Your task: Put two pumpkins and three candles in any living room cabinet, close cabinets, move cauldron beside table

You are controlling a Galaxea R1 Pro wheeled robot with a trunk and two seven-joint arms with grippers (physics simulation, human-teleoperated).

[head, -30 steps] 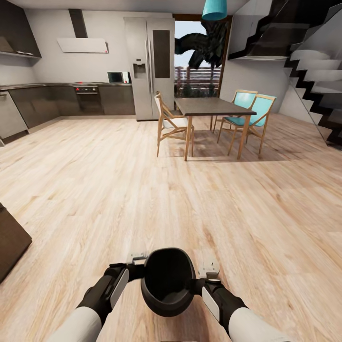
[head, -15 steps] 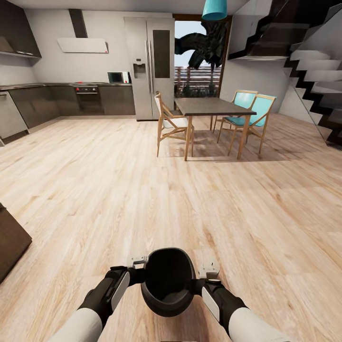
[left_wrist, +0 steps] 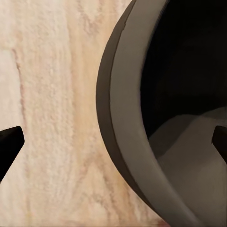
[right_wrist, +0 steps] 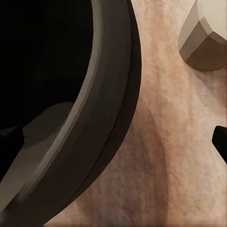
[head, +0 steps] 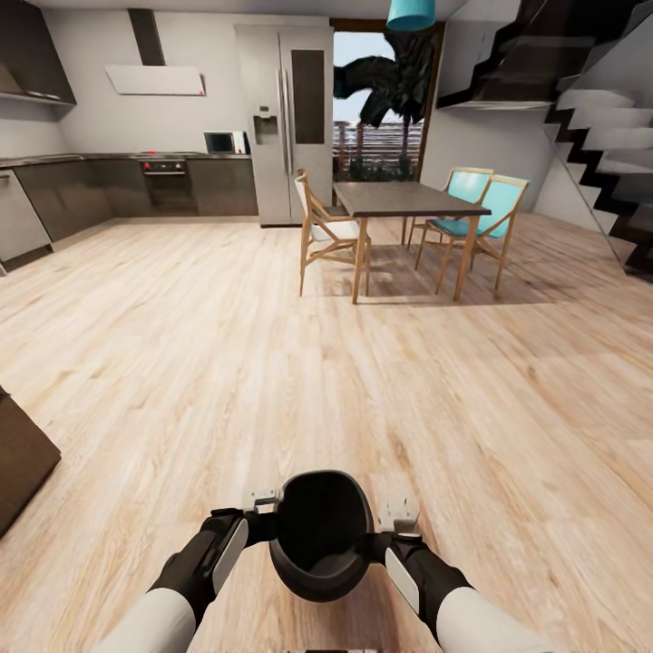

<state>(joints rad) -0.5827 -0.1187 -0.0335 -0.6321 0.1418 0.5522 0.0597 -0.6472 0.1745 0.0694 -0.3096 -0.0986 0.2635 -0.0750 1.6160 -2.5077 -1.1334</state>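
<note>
The cauldron (head: 322, 535), a black round pot with an empty dark inside, hangs just above the floor in front of me, between my two arms. My left gripper (head: 261, 512) grips its rim on one side and my right gripper (head: 388, 531) grips the opposite side. In the left wrist view the cauldron's thick rim (left_wrist: 125, 123) runs between the dark fingertips (left_wrist: 9, 142). The right wrist view shows the rim (right_wrist: 111, 94) the same way. A dark-topped table (head: 408, 198) with wooden legs stands far ahead. A white candle stands on the floor by my right gripper; the pumpkins are out of view.
Wooden chairs (head: 325, 231), two of them with teal seats (head: 481, 213), surround the table. A fridge (head: 288, 122) and grey kitchen units (head: 109, 186) line the back wall. Stairs (head: 599, 127) rise at the right. A dark-brown low unit's corner (head: 18, 462) juts in at the left. Pale wood floor (head: 227, 363) stretches ahead.
The whole picture has shifted slightly, so the camera moved a little. The cauldron stays held between both grippers in the same place relative to my arms.
</note>
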